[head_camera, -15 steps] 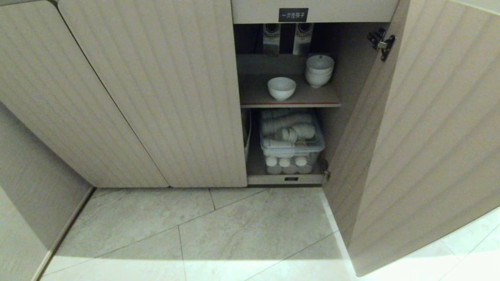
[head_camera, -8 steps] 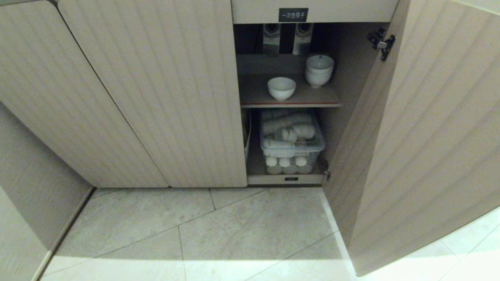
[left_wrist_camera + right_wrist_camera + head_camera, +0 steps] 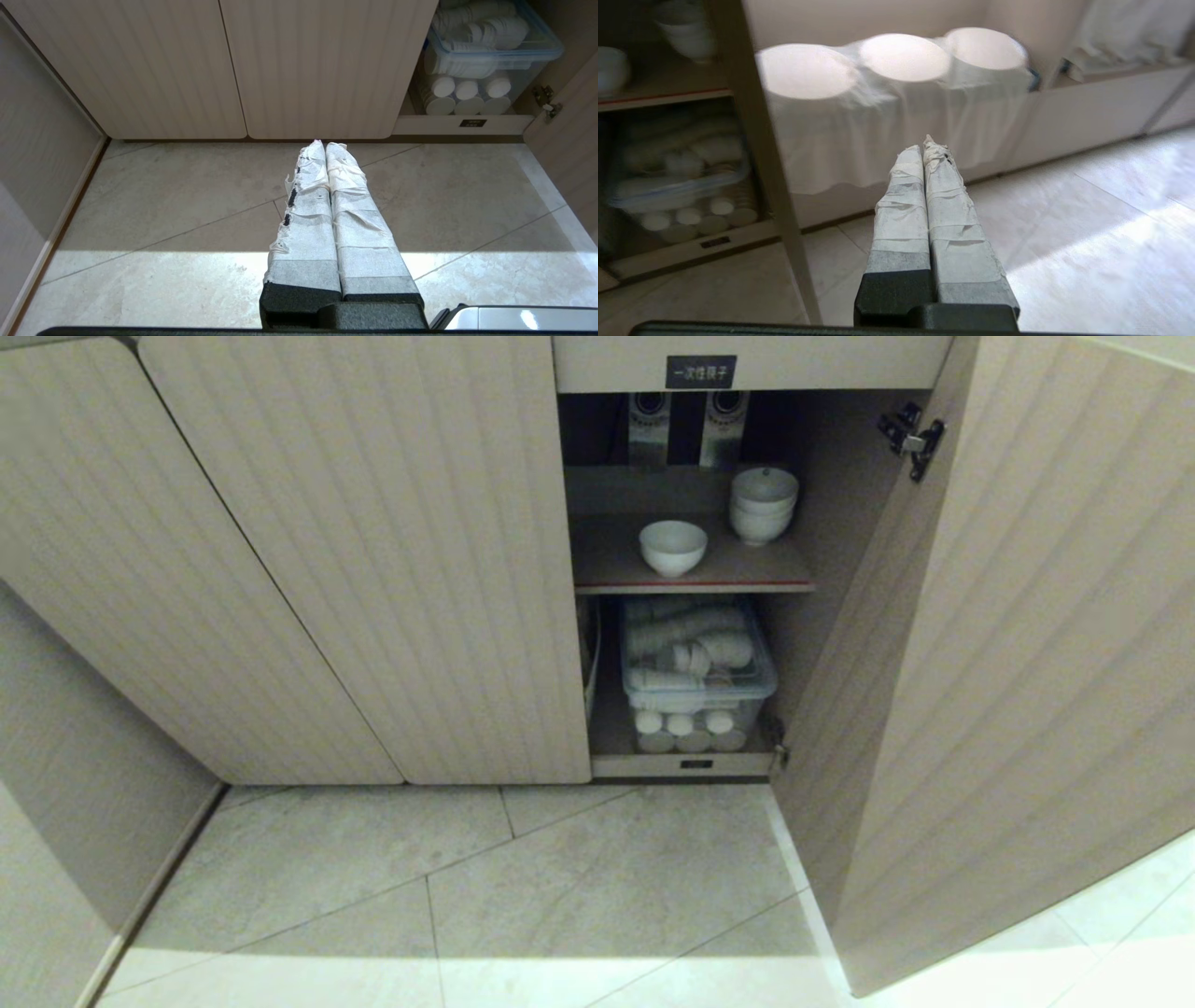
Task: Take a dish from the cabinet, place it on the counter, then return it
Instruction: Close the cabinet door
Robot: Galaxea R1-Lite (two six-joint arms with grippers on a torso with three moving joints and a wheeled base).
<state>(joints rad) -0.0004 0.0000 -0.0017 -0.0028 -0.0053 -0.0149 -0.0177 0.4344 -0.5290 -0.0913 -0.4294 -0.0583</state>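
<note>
The cabinet [image 3: 373, 560] fills the upper part of the head view, its two ribbed doors on the left shut and its right door [image 3: 1018, 644] swung wide open at the right of the frame. A small black label [image 3: 700, 371] sits at top centre above the opening. On the red-edged upper shelf [image 3: 691, 586] a single white bowl [image 3: 673, 547] stands near the front edge, with a stack of white bowls [image 3: 764, 504] behind it to the right, apart from it. Below, a clear lidded bin [image 3: 698, 672] holds white dishes. Tiled floor [image 3: 560, 896] covers the lower frame.

Neither arm shows in the head view. The left pincer [image 3: 325, 145] hangs over the floor before the shut doors, its taped fingers pressed together, empty. The right pincer [image 3: 923, 148] is likewise clenched on nothing, pointing past the open door's edge toward a recess draped with white cloth [image 3: 896, 112].
</note>
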